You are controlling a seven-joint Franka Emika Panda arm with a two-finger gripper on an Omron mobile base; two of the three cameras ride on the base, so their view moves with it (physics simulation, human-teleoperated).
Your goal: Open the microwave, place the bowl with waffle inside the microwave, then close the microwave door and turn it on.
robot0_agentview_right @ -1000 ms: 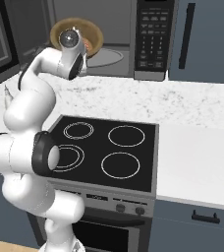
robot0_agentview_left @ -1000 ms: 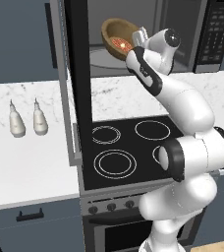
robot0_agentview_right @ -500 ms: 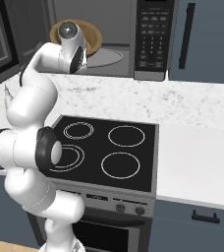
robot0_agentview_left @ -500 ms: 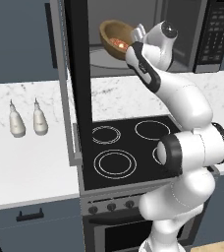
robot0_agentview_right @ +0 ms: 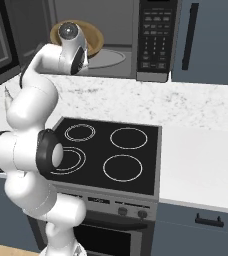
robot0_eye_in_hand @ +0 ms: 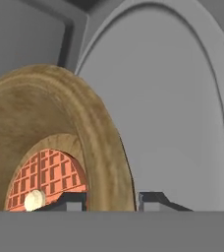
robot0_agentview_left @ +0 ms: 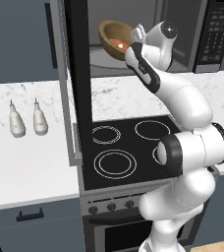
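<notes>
The bowl with waffle (robot0_agentview_left: 115,38) is hanging tilted in the open mouth of the microwave (robot0_agentview_left: 182,34) in the left base view, its red waffle facing near and right, above the round glass turntable (robot0_agentview_left: 109,58). The fingers (robot0_agentview_left: 136,34) are sitting at the bowl's right rim, at the end of the white arm reaching up from the lower right. The microwave door (robot0_agentview_left: 74,83) is standing swung out toward the camera, edge-on, to the left of the stovetop (robot0_agentview_left: 128,147). Two white bottles (robot0_agentview_left: 25,119) are standing on the counter (robot0_agentview_left: 30,162) further left.

In the right base view the bowl (robot0_agentview_right: 92,36) is showing behind the arm's wrist, in front of the grey cavity, with the keypad panel (robot0_agentview_right: 154,35) to its right.

In the hand view the bowl's wooden rim (robot0_eye_in_hand: 106,147) is passing between the two dark fingertips (robot0_eye_in_hand: 155,199), so the fingers (robot0_eye_in_hand: 111,202) are clamping the rim. The waffle (robot0_eye_in_hand: 47,179) is lying inside with a pale dab on it, and the turntable (robot0_eye_in_hand: 173,108) is lying beyond.
</notes>
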